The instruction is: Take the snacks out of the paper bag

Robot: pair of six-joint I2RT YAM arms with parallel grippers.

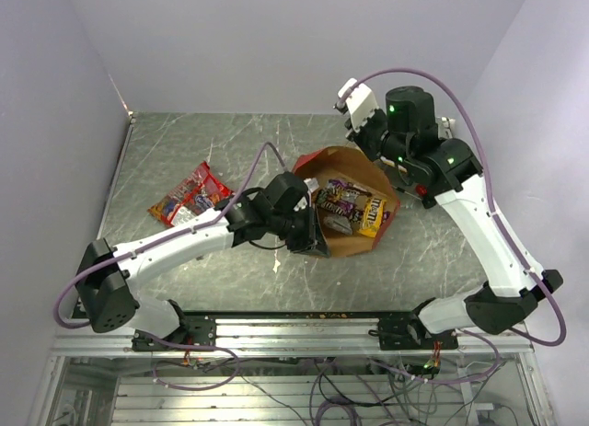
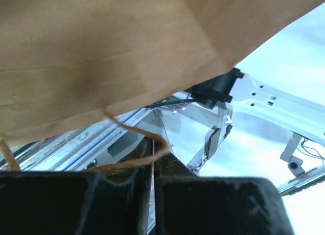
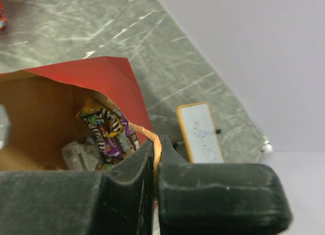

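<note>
The brown paper bag (image 1: 354,168) lies tipped in the middle of the table with its mouth facing up. Inside show a purple wrapper (image 1: 337,201), a yellow packet (image 1: 373,214) and a silver one (image 1: 333,224). A red chip bag (image 1: 190,194) lies on the table to the left. My left gripper (image 1: 316,235) is shut on the bag's near-left twine handle; the brown paper (image 2: 101,52) and loop handle (image 2: 127,165) fill its wrist view. My right gripper (image 1: 398,176) is shut on the far-right twine handle (image 3: 147,132), beside the red side panel (image 3: 101,77) and the packets (image 3: 109,131).
A flat white board with a tan rim (image 3: 199,133) lies on the grey marbled table (image 1: 184,150) just right of the bag. Walls close in the table at the back and on both sides. The metal rail (image 1: 294,329) runs along the near edge.
</note>
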